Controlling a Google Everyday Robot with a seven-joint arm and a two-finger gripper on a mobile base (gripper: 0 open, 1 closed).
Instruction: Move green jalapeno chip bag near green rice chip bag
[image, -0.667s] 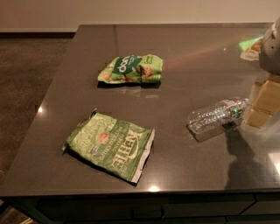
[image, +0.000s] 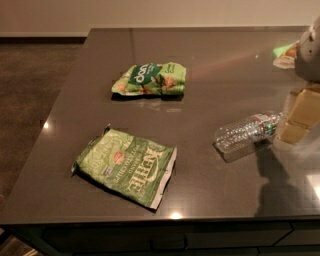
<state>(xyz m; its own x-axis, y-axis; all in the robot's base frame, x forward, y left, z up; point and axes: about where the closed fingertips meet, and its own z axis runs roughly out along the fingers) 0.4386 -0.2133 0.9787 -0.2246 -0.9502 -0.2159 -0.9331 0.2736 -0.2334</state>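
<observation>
The green jalapeno chip bag (image: 126, 165) lies flat near the table's front left, a large light-green bag with white "Kettle" lettering and a small red emblem. The green rice chip bag (image: 150, 79) lies farther back near the middle-left, a smaller bright green bag with a dark green "pop" label. The two bags are well apart. My gripper (image: 300, 119) is at the right edge of the view, well above the table and far to the right of both bags, with the grey arm (image: 310, 50) above it. It holds nothing that I can see.
A clear plastic water bottle (image: 247, 131) lies on its side just left of the gripper. Another green packet (image: 284, 53) sits at the back right, partly hidden by the arm. The dark table (image: 210, 190) ends at its front and left edges, with floor to the left.
</observation>
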